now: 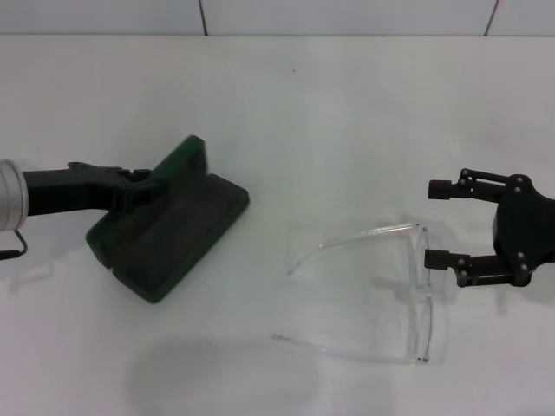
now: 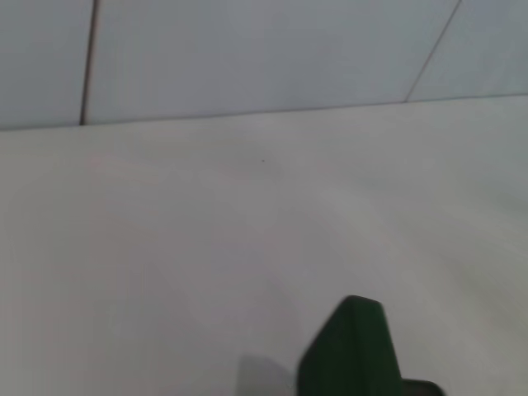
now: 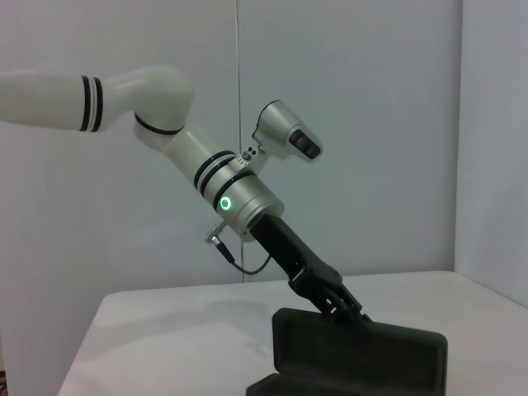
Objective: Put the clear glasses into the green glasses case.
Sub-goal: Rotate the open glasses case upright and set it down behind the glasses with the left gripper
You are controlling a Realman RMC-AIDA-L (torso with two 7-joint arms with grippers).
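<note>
The green glasses case [image 1: 169,230] lies open at the table's left, its lid [image 1: 184,161] raised. My left gripper [image 1: 139,184] comes in from the left and is closing on the lid's edge. The right wrist view shows the same: the left gripper [image 3: 337,299] on top of the upright lid of the case [image 3: 363,351]. A corner of the green lid [image 2: 353,346] shows in the left wrist view. The clear glasses [image 1: 418,299] lie on the table at the right, arms unfolded and pointing left. My right gripper [image 1: 438,223] is open just right of the lens, not touching it.
The white table [image 1: 286,113] runs back to a pale wall [image 1: 347,16]. The left arm [image 3: 198,165] slopes down over the table's left part. Bare tabletop lies between the case and the glasses.
</note>
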